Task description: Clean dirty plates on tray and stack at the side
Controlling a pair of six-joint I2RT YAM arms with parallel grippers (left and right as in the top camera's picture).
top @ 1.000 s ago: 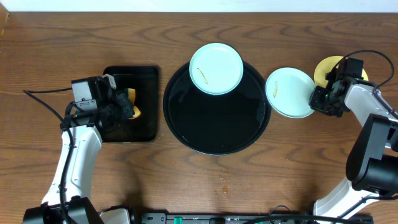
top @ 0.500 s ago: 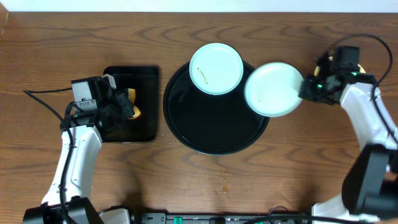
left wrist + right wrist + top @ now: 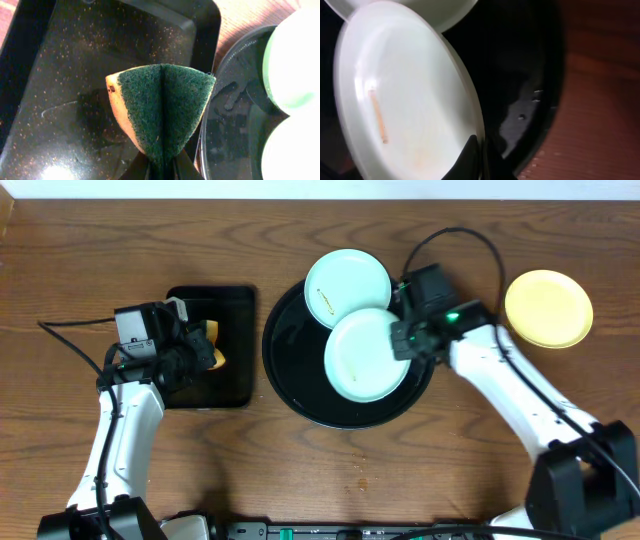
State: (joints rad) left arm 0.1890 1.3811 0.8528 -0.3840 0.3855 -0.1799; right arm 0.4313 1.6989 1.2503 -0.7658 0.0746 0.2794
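Observation:
The round black tray (image 3: 300,395) lies mid-table. One pale blue plate (image 3: 345,285) rests on its far rim. My right gripper (image 3: 402,340) is shut on the rim of a second pale blue plate (image 3: 365,355) and holds it over the tray. In the right wrist view this plate (image 3: 415,105) shows a brownish smear, with my right gripper (image 3: 479,160) clamped on its edge. The pale yellow plate (image 3: 548,307) sits on the table at the right. My left gripper (image 3: 161,167) is shut on a folded green-and-yellow sponge (image 3: 162,107) over the rectangular black tray (image 3: 65,90).
The rectangular black tray (image 3: 230,380) lies left of the round tray. Cables run from both arms across the wood table (image 3: 300,480). The round tray's rim (image 3: 210,135) sits close to the right of the sponge.
My right gripper has carried the pale blue plate left from the table beside the yellow plate to above the round tray. The left arm and sponge have not moved.

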